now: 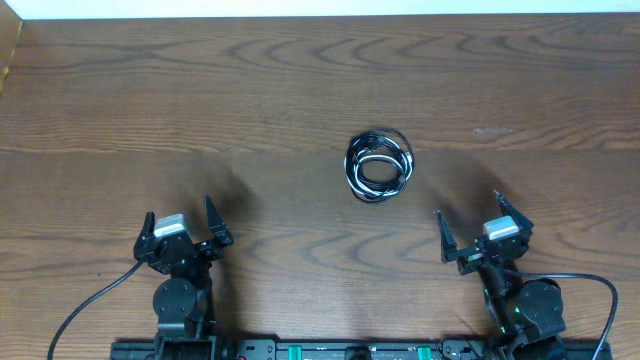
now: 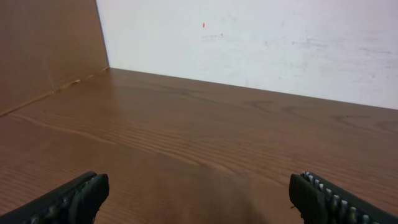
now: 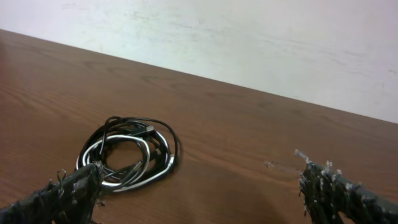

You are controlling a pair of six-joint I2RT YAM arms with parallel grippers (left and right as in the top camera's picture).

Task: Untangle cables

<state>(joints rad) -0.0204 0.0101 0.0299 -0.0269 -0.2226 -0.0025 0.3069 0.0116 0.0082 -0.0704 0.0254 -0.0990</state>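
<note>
1. Closest in, the left fingers (image 1: 214,225) are spread wide with nothing between them. The right fingers (image 1: 445,238) gape just as wide, also empty.
2. The cables (image 1: 362,170) lie flat on the bench (image 1: 150,100) as one small coil, black strands wound with a white one. It sits ahead of the right fingers and a little to their left. From the left fingers it is ahead and well off to the right.
3. I'd judge the right arm the nearer. The coil is roughly round, so it offers no long axis to line up on.
4. Only wood lies between the fingers and the coil, so nothing stands in the way. A pale wall (image 3: 249,37) rises beyond.
</note>
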